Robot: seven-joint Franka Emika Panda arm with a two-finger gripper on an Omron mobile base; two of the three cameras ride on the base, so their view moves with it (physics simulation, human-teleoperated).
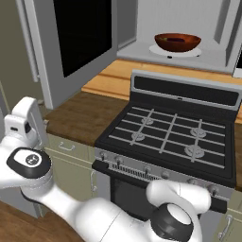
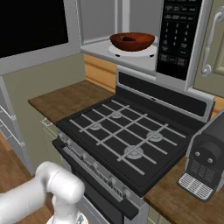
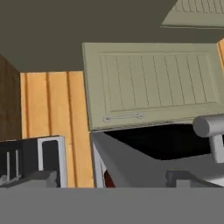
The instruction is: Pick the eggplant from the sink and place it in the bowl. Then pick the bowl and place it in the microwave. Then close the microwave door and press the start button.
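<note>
With the microwave door (image 1: 75,42) swung wide, I see the bowl (image 2: 132,41) resting on the turntable inside the microwave (image 2: 144,26), the eggplant (image 2: 128,39) lying in it (dark, small); my gripper's jaws stand fully apart, holding nothing.

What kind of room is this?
It looks like a kitchen. There's a gas stove with burner grates, an open microwave with a bowl inside, and a wooden counter.
</note>
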